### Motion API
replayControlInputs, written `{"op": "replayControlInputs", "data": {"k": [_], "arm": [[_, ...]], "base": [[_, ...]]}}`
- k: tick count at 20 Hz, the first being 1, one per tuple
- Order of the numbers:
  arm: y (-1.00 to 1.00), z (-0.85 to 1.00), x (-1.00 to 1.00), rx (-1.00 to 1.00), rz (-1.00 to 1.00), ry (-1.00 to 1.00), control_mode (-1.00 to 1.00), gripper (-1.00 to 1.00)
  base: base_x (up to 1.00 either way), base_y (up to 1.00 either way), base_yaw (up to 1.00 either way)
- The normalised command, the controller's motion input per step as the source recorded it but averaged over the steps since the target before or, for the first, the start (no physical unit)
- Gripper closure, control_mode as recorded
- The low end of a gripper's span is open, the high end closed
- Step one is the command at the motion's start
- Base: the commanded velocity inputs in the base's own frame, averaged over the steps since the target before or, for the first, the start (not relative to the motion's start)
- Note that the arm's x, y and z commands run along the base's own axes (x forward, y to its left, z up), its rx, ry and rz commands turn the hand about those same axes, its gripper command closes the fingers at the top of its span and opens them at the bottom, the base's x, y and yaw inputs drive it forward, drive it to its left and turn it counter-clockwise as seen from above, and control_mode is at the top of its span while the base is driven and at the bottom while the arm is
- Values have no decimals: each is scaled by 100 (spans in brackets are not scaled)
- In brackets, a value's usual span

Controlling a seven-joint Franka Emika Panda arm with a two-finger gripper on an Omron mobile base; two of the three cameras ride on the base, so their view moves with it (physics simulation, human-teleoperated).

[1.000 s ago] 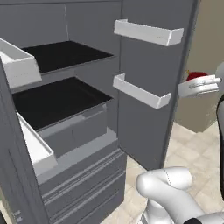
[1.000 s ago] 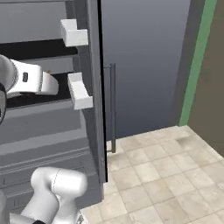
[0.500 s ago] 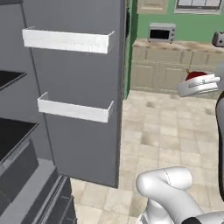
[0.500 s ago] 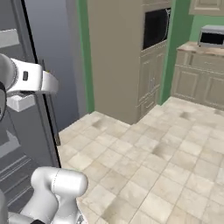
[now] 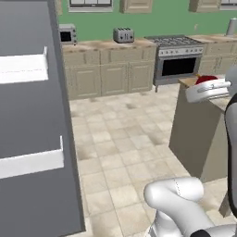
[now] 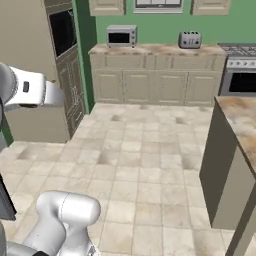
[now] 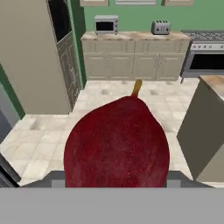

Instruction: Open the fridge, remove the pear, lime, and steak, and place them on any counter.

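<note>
1. The gripper (image 7: 116,186) held the pear (image 7: 117,142) between its jaws (carry step, fridge (image 5: 32,115) door open).
2. Next move, by my judgement: reach the counter (image 6: 240,120) and set the fruit down.

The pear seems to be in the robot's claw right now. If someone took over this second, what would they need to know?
Claw: shut on the pear, the dark red fruit held right in front of the hand camera, stem pointing away.
Fridge: its door stands open at the left of the left base view.
Counter: the island with the marbled top is ahead on the right, across the tiled floor.
Done: fridge opened, pear taken out.
Left: set the pear on the counter; the lime and the steak are already out of the fridge, neither in sight now.
</note>
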Motion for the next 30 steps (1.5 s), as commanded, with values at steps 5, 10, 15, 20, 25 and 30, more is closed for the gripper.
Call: {"op": "replayControlInputs", "data": {"k": [5, 10, 15, 20, 25, 30], "arm": [[0, 0, 0, 0, 0, 0, 100, 100], [0, 0, 0, 0, 0, 0, 100, 100], [0, 0, 0, 0, 0, 0, 100, 100], [0, 0, 0, 0, 0, 0, 100, 100], [0, 0, 0, 0, 0, 0, 100, 100], [0, 0, 0, 0, 0, 0, 100, 100]], "base": [[21, -41, -56], [99, -9, -22], [100, -19, -21], [38, -28, -62], [22, -5, -79], [37, 11, -80]]}}
